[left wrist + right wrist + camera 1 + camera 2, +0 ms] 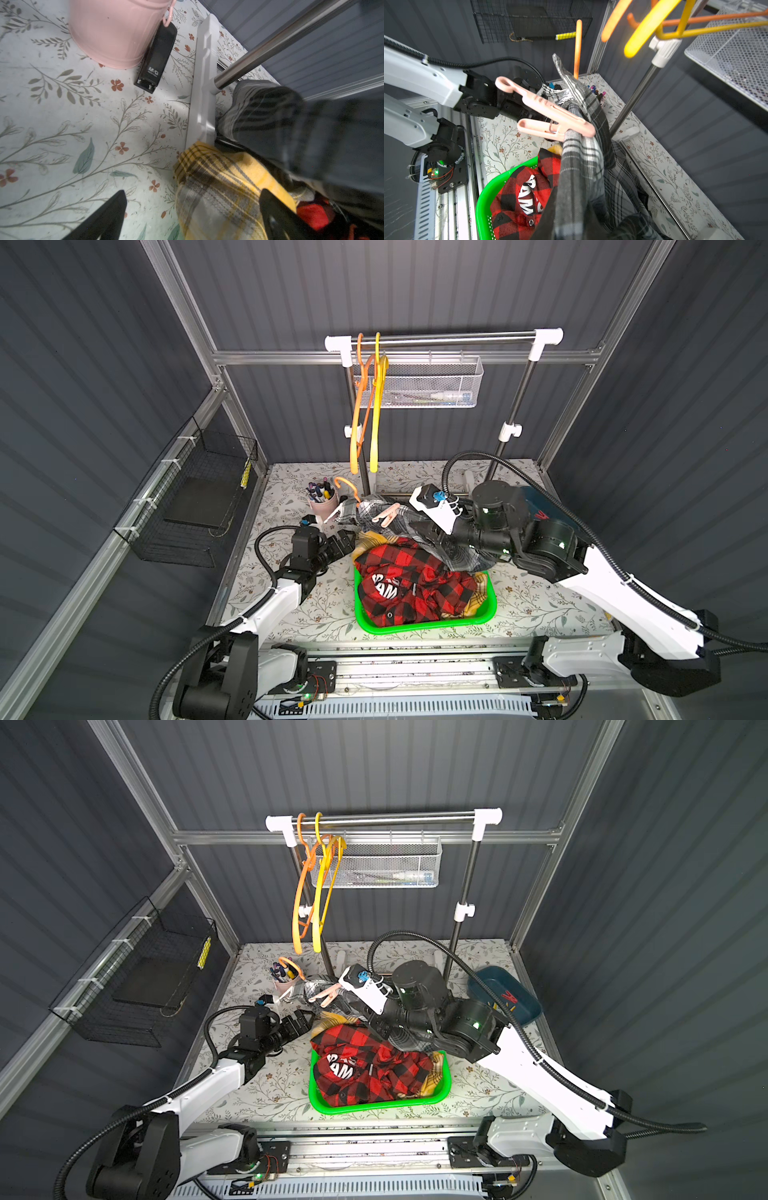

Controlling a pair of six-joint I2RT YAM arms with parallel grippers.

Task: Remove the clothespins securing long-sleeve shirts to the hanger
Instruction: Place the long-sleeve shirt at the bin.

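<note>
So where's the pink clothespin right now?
The salmon-pink clothespin is clipped on the raised grey plaid shirt, near the middle of both top views. It is up in the air above the green basket, to the right of the pink pen cup.

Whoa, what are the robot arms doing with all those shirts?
The right gripper is shut on a grey shirt, holding it up over the basket. A pink clothespin is clipped to that shirt. The left gripper is open, low beside the yellow shirt, holding nothing. The red shirt lies in the basket, and two bare hangers hang on the rack.
</note>
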